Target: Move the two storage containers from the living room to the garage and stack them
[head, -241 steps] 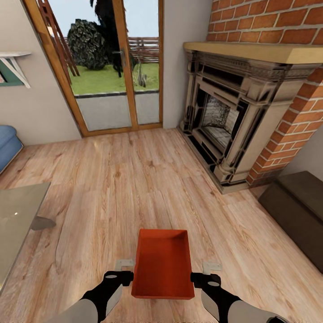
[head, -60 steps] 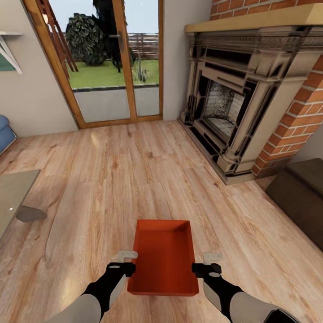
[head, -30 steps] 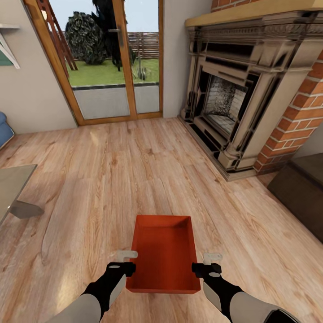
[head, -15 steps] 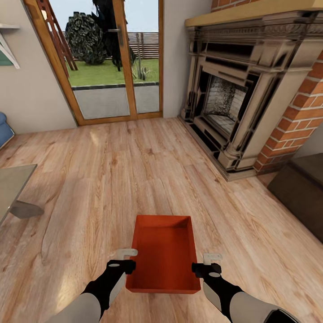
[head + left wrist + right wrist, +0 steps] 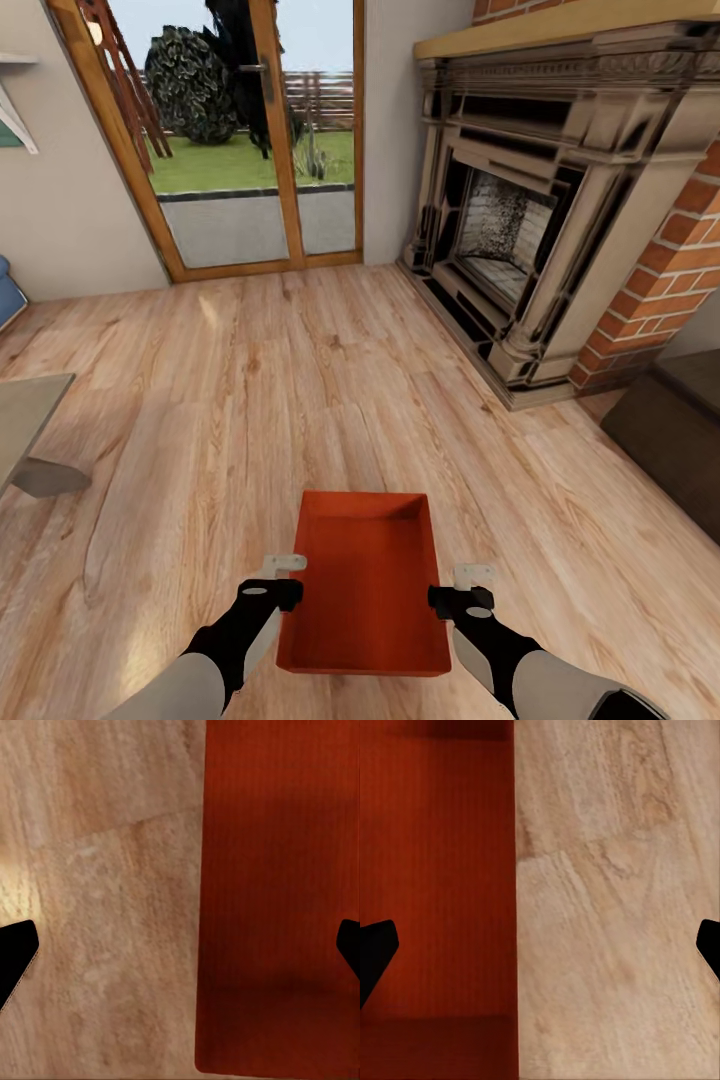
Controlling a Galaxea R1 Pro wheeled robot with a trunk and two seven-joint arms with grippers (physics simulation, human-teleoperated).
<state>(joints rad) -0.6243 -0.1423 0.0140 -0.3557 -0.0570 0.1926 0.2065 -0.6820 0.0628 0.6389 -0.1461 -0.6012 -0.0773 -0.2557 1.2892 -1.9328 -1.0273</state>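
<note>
The left end effector [image 5: 285, 577] is hovering just beside the left long wall of the orange-red storage container [image 5: 362, 583], its fingers spread wide so that the wall's rim is lying between them in the left wrist view. The container is sitting on the light wood-plank floor [image 5: 250, 400] of the living room, directly ahead and between both arms, its long axis running near to far, so neither arm is closer. The right end effector [image 5: 466, 585] is likewise straddling the right long wall with fingers spread apart. No brand, label or writing is showing on the container.
</note>
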